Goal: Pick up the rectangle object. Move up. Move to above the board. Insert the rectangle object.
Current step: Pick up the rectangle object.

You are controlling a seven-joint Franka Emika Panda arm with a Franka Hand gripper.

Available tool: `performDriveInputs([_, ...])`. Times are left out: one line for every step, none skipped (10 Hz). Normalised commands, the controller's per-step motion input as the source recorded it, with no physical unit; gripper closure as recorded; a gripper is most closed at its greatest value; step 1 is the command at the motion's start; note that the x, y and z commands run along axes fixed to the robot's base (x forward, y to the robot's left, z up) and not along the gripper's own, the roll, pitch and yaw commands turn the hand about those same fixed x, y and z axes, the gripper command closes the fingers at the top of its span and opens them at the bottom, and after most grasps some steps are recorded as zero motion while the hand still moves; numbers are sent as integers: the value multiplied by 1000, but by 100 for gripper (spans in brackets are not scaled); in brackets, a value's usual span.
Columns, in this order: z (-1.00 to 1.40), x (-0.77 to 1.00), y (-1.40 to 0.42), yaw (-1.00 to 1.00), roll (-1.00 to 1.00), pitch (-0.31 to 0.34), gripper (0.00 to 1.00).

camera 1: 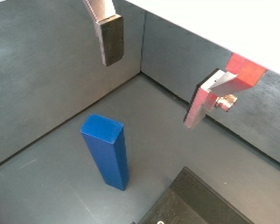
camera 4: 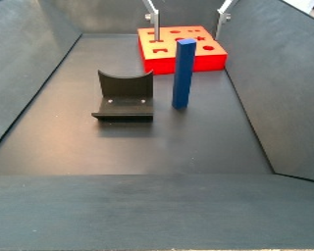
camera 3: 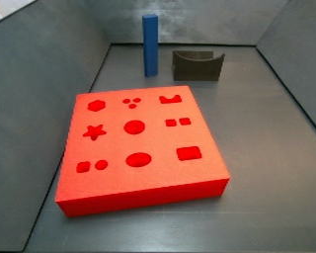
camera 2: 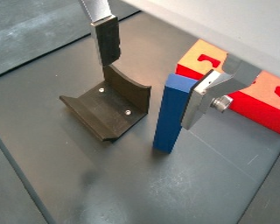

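The rectangle object, a tall blue bar (camera 3: 150, 44), stands upright on the grey floor between the dark U-shaped block and the red board (camera 3: 141, 148). It also shows in both wrist views (camera 1: 105, 150) (camera 2: 170, 114) and in a side view (camera 4: 183, 74). My gripper (camera 2: 154, 72) is open and empty, raised above the floor. The bar stands close to one of its fingers (camera 2: 203, 101), below the tips. In a side view only the fingertips (camera 4: 152, 12) show at the top edge, above the board (camera 4: 157, 49). The gripper is out of the view in the third frame.
A dark grey U-shaped block (camera 4: 123, 96) sits on the floor beside the bar, also seen in a wrist view (camera 2: 108, 107) and a side view (camera 3: 196, 64). Grey walls enclose the floor on all sides.
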Motion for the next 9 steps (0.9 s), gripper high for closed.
performDriveInputs([-34, 120, 0, -100, -69, 26, 0])
performDriveInputs([0, 0, 0, 0, -27, 0, 0])
performDriveInputs([0, 237, -289, -114, 0, 0, 0])
performDriveInputs([80, 214, -449, -617, 0, 0, 0])
performDriveInputs([23, 34, -394, -811, 0, 0, 0])
performDriveInputs([0, 26, -349, -854, 0, 0, 0])
performDriveInputs([0, 26, -286, -897, 0, 0, 0])
performDriveInputs([0, 17, -243, -929, 0, 0, 0])
performDriveInputs([0, 9, -200, -957, 0, 0, 0])
